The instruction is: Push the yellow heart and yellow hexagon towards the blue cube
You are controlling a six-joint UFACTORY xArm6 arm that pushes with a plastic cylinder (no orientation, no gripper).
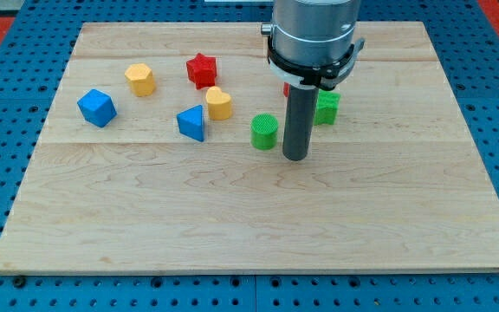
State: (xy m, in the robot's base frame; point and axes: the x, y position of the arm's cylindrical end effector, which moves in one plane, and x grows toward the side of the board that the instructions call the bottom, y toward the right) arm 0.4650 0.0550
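Note:
The yellow heart (219, 103) lies left of centre, touching the blue triangle (192, 122) on its lower left. The yellow hexagon (140, 79) lies further to the view's left, above and right of the blue cube (97, 107). My tip (295, 157) rests on the board right of the green cylinder (264, 131), well to the right of both yellow blocks.
A red star (202, 70) sits above the yellow heart. A green block (327, 107) lies right of the rod, and a red block (287, 88) is mostly hidden behind it. The wooden board (258, 217) lies on a blue pegboard.

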